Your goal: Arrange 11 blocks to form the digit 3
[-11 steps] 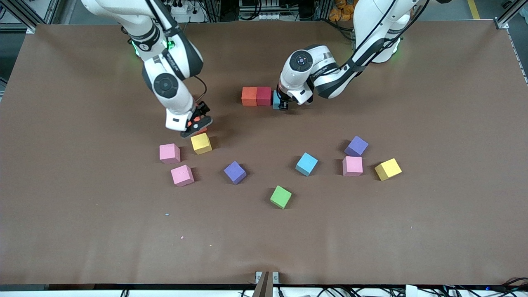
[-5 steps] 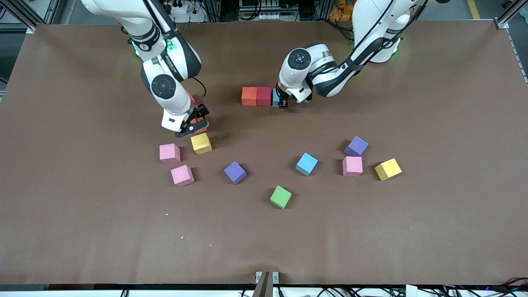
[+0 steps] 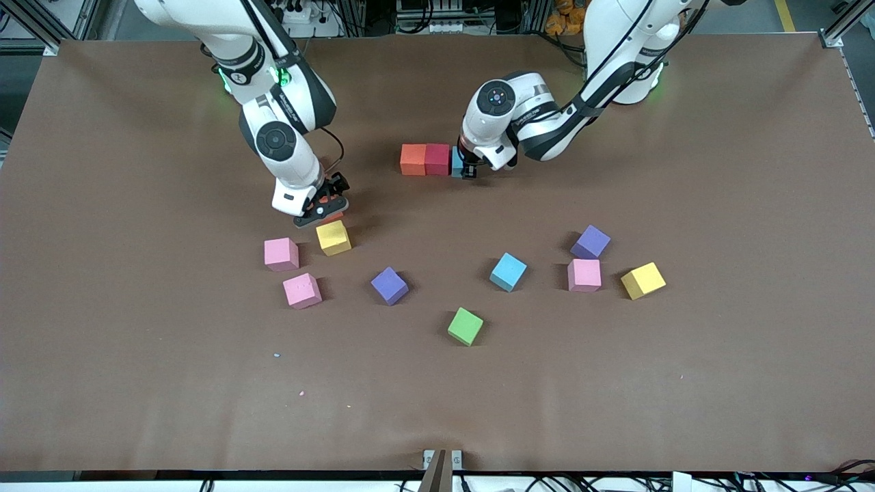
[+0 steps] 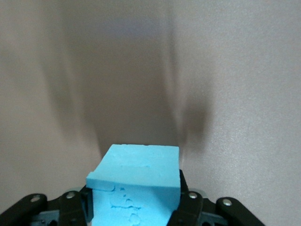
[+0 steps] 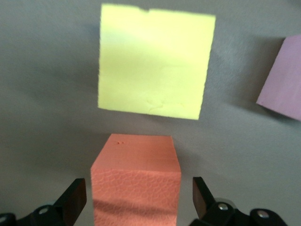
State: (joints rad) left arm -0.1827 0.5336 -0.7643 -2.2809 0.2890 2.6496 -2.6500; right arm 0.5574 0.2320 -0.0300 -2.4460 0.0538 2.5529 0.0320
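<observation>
**Block row started — two grippers low at the table**

The blocks are matte foam cubes. An orange block (image 3: pixel 413 159) and a red block (image 3: pixel 437 158) are set touching in a row; a light blue block (image 4: pixel 136 188) is pinched by the fingers of the left gripper (image 3: pixel 469 170) at the red block's free end. The other blocks are scattered nearer the front camera, with bare table (image 3: pixel 615 396) around them. The right gripper (image 3: pixel 321 213) is held low, its fingers (image 5: pixel 74 200) spread wide around a second orange block (image 5: pixel 136 181) — just beside a yellow block (image 3: pixel 333 237).
</observation>
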